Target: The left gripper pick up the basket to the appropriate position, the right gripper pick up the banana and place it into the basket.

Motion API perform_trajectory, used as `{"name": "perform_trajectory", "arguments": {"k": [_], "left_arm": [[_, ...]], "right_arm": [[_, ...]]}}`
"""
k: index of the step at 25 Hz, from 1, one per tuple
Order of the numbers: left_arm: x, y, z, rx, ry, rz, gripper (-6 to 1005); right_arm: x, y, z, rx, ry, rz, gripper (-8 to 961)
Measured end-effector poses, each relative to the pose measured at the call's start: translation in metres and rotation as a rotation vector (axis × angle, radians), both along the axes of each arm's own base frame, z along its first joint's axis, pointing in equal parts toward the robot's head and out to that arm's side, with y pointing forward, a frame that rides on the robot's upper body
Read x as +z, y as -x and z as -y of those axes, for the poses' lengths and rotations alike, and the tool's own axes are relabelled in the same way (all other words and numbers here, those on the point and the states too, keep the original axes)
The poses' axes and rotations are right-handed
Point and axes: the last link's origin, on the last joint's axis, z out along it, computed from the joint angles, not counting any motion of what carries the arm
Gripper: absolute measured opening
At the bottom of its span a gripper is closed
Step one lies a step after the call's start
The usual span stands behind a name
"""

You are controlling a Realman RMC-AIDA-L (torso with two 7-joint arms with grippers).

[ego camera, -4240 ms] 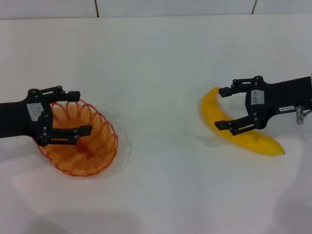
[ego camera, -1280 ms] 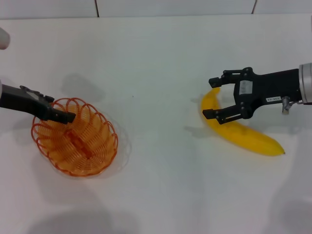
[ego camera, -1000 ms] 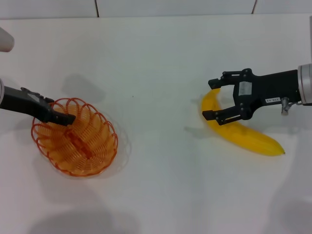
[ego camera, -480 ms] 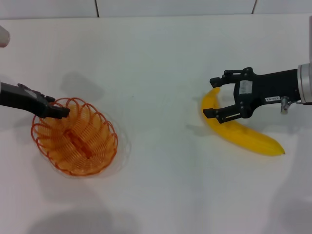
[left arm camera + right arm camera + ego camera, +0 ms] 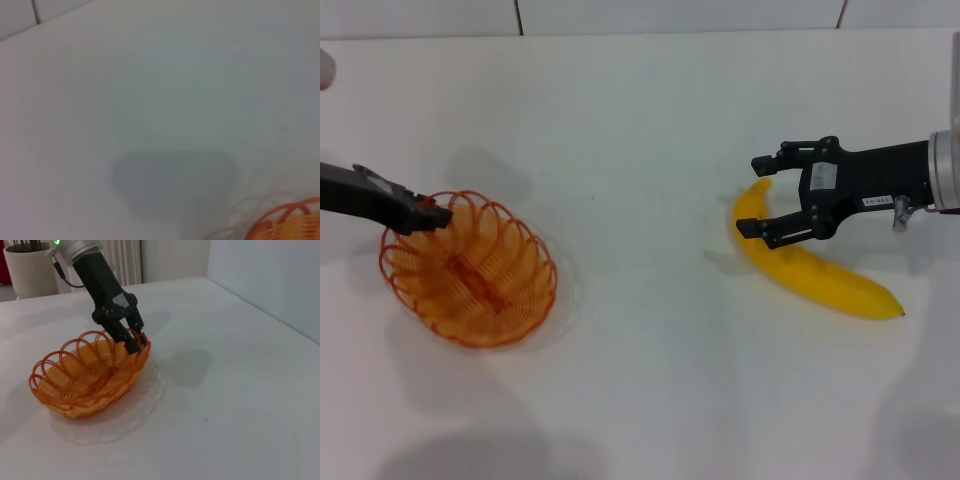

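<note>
We judge the basket [image 5: 468,271], its rim between the left gripper's closing fingers, could tilt or slip free (the banana [image 5: 809,265] lies on the tabletop [image 5: 650,130] under the right gripper [image 5: 757,194], jaws wide).

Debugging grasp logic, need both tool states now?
Left tool: half open, closing on the basket rim.
Right tool: open, above the banana, holding nothing.

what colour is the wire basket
Orange looped wire; the basket shows best in the right wrist view, with the left gripper at its rim.
</note>
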Motion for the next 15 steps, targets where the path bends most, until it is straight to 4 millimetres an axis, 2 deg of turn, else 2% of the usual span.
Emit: {"name": "perform_trajectory", "arguments": {"k": [8, 10, 15], "left_arm": [[0.0075, -0.0003, -0.0006, -0.007, -0.008, -0.007, 232], [0.0075, -0.0004, 0.0007, -0.005, 0.002, -0.005, 71], [0.0078, -0.0021, 0.0008, -0.007, 0.009, 0.0, 66]], "right_arm": [[-0.0001, -0.001, 0.0007, -0.003, -0.001, -0.001, 903], [-0.0001, -0.0008, 0.0006, -0.003, -0.001, 0.0, 903], [-0.0001, -0.0012, 0.0009, -0.004, -0.001, 0.0, 903]]}}
